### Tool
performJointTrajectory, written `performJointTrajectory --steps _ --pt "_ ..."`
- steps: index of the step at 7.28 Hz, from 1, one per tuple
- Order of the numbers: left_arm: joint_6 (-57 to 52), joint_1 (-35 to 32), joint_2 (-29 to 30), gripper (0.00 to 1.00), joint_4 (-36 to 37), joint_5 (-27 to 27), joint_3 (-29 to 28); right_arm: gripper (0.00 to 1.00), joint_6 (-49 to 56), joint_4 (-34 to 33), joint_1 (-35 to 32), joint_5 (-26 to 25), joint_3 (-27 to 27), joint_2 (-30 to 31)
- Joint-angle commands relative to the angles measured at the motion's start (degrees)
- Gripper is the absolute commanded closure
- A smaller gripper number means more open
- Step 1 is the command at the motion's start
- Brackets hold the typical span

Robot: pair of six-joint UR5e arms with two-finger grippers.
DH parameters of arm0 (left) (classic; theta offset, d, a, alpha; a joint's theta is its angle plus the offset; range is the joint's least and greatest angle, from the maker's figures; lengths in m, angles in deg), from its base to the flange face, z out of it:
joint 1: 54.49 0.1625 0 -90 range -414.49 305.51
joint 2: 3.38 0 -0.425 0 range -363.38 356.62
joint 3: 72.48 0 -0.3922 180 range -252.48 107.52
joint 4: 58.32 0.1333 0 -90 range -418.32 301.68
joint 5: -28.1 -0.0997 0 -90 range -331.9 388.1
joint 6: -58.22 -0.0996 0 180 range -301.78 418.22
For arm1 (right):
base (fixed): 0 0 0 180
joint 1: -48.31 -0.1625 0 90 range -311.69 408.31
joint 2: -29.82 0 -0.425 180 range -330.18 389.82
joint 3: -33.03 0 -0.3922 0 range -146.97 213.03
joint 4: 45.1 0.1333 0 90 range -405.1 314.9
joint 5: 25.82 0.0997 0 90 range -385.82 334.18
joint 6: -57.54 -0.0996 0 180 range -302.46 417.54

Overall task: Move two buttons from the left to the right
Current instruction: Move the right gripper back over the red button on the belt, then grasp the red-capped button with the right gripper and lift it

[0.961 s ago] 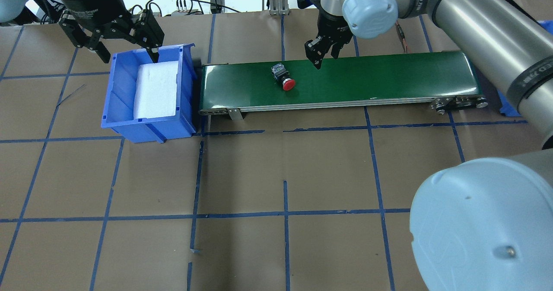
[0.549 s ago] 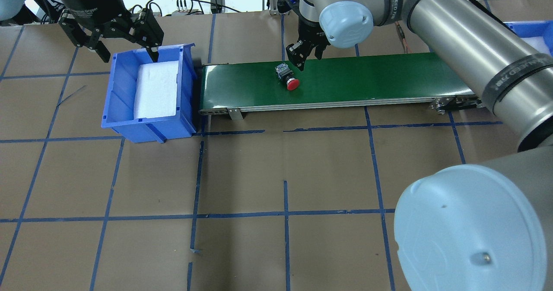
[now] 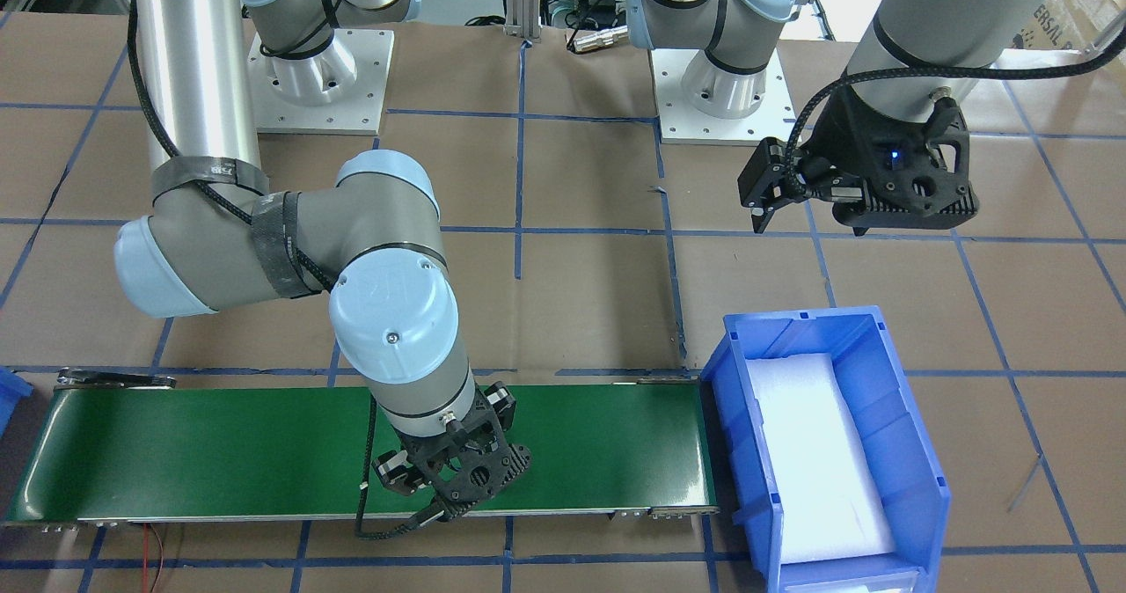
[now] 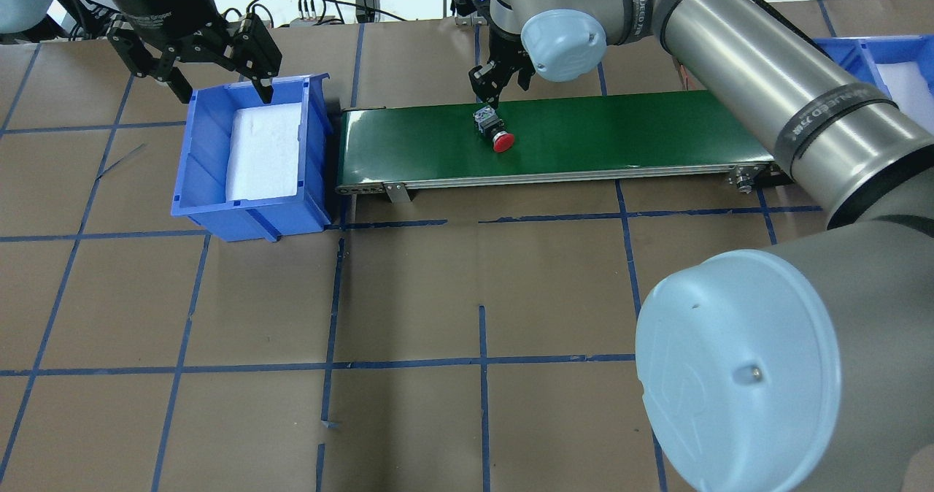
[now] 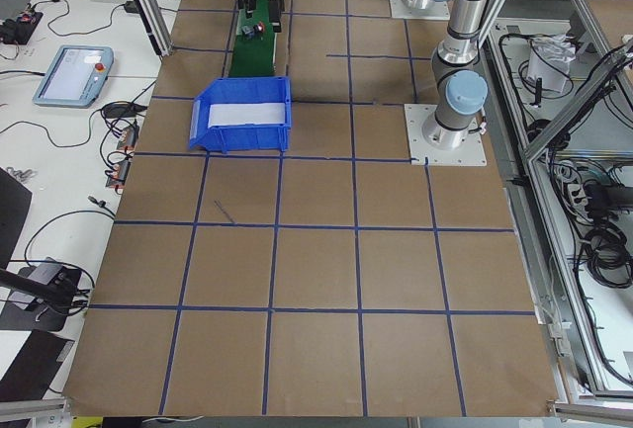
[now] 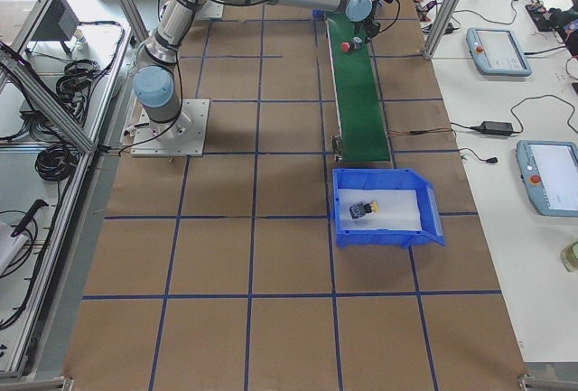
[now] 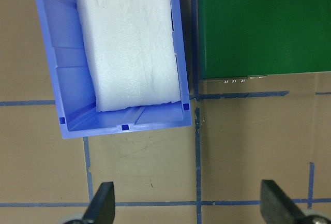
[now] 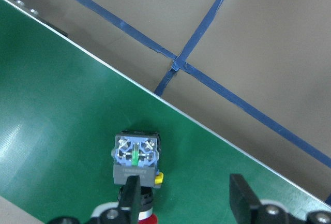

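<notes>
The red button [image 4: 496,131] lies on its side on the green belt [image 4: 620,131], somewhat left of the belt's middle. The right gripper [image 4: 490,89] hangs just beyond it on the far side, jaws parted to a moderate gap and empty. The button's long axis runs slantwise across the belt, grey contact block toward the far edge, red cap toward the robot. In the right wrist view the block sits under one finger [image 8: 129,199] rather than in the gap (the axis does cross the closing line, which suits a side pinch), so a small sideways shift seems needed before descending. The right arm is much the nearer. The left gripper [image 4: 220,87] hovers wide open and empty over the near rim of the left bin [image 4: 191,171], well apart. The yellow button [image 6: 364,208] already lies in the right bin [image 6: 433,233].
</notes>
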Motion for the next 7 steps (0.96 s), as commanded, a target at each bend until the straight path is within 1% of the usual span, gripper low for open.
performJointTrajectory --steps 1,7 --pt "-0.08 -0.25 -0.11 0.0 0.01 0.08 0.19 0.34 -0.25 0.35 -0.37 -0.1 -0.92 -1.48" --pt "-0.08 -0.69 0.06 0.0 0.01 0.26 0.02 0.33 -0.07 0.7 -0.55 -0.1 -0.4 -3.15"
